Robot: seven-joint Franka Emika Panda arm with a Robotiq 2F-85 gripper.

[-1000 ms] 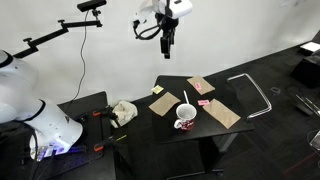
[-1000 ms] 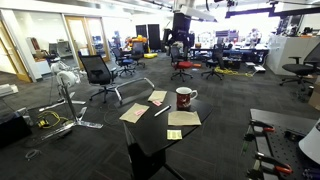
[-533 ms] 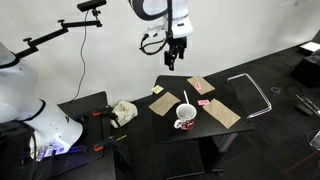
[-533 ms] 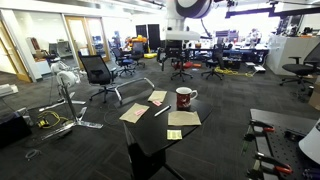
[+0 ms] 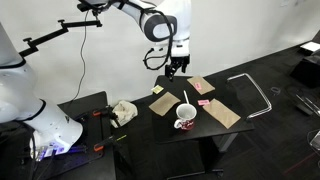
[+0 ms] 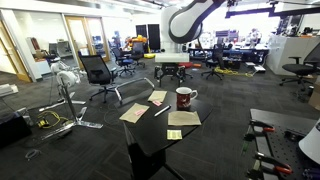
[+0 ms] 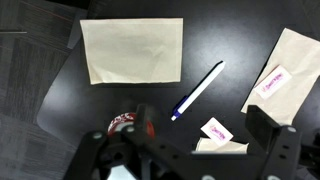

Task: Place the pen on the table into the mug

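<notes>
One arm [image 5: 160, 22] bent downward, claw [image 5: 176, 70] spread wide above pen [image 7: 197, 91], near mug [image 5: 186, 118].

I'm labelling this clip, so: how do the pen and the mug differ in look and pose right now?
The pen is slim and white with a blue end; the mug is squat and red outside, with a handle. The pen lies flat, while the mug stands upright. Both rest on the black table, apart from each other, and neither is held.
</notes>
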